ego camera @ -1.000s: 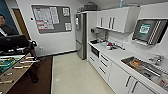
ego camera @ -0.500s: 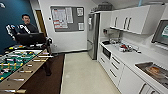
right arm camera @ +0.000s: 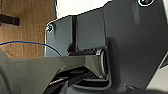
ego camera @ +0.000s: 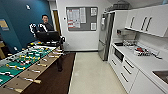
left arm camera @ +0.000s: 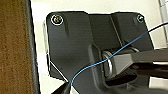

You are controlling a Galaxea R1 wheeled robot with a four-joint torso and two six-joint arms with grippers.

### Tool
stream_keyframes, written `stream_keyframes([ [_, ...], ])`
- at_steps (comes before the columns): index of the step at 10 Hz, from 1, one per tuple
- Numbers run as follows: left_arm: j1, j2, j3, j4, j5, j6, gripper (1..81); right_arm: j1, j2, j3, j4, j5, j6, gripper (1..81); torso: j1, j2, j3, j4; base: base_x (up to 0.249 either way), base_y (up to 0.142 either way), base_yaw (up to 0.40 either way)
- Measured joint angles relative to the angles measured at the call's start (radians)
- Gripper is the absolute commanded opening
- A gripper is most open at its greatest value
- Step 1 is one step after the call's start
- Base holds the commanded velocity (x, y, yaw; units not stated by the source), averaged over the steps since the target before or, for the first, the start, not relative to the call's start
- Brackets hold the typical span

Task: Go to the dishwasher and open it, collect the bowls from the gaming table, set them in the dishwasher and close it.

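Foosball table (ego camera: 22, 65) lower left of the frame, person (ego camera: 45, 25) behind it at upper left. Steel fridge (ego camera: 105, 35) right of centre, white counter (ego camera: 147, 62) lower right. Gripper states: impossible to tell. Dishwasher not made out.

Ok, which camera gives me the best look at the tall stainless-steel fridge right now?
The head view. The tall stainless-steel fridge stands there in full at the far end of the white kitchen counter, next to the grey noticeboard. Both wrist views show the robot's own dark plate at close range, with wood grain and pale surface behind it.
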Motion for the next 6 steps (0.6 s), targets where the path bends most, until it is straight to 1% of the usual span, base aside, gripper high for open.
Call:
stream_keyframes([
  [6, -0.001, 0.004, -0.001, 0.000, -0.001, 0.000, 81.1, 0.000, 0.000, 0.000, -0.002, 0.007, 0.000, 81.1, 0.000, 0.000, 0.000, 0.000, 0.000, 0.000, 0.360],
])
